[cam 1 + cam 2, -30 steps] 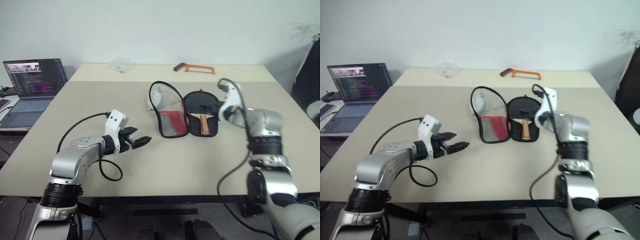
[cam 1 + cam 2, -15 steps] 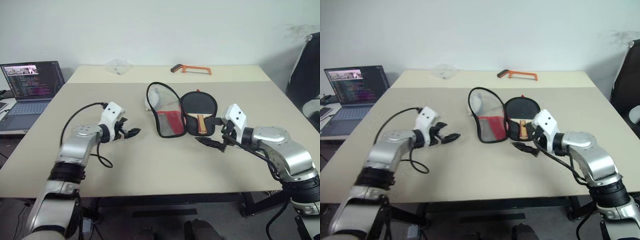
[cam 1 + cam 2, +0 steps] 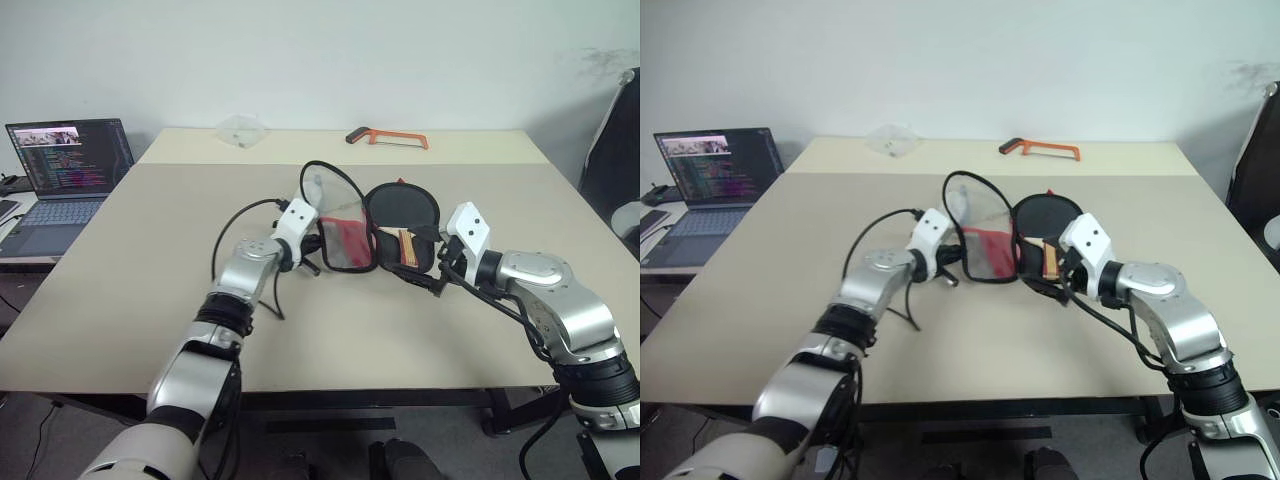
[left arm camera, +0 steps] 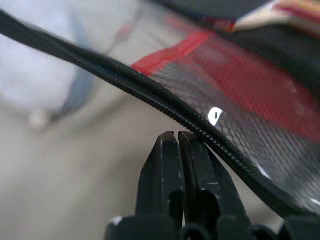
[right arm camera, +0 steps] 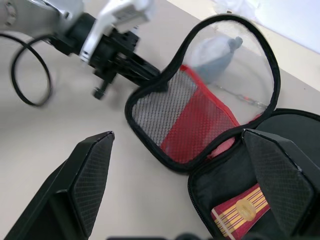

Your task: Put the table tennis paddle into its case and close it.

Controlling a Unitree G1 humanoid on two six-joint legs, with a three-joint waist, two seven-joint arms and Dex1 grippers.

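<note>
The case (image 3: 338,228) lies unzipped in the middle of the table, its mesh-lined flap with the red band standing up on the left. The table tennis paddle (image 3: 402,212) lies black face up in the right half, with its wooden handle (image 5: 241,212) pointing towards me. A grey-white plush charm (image 5: 216,54) sits behind the flap. My left gripper (image 4: 175,137) is shut, its tips against the flap's black zip rim with nothing visibly between them. My right gripper (image 5: 177,134) stands wide open just in front of the case's handle end, not touching it.
An open laptop (image 3: 65,165) stands at the table's left edge. An orange-handled saw (image 3: 388,137) and a clear plastic piece (image 3: 242,128) lie at the far side. A dark chair (image 3: 610,150) is at the right. My left arm's cable (image 3: 240,225) loops over the table.
My left gripper has swung right across the table to the flap's rim and gone from open to shut. My right gripper came down off the case a second ago and has since edged left and forward.
</note>
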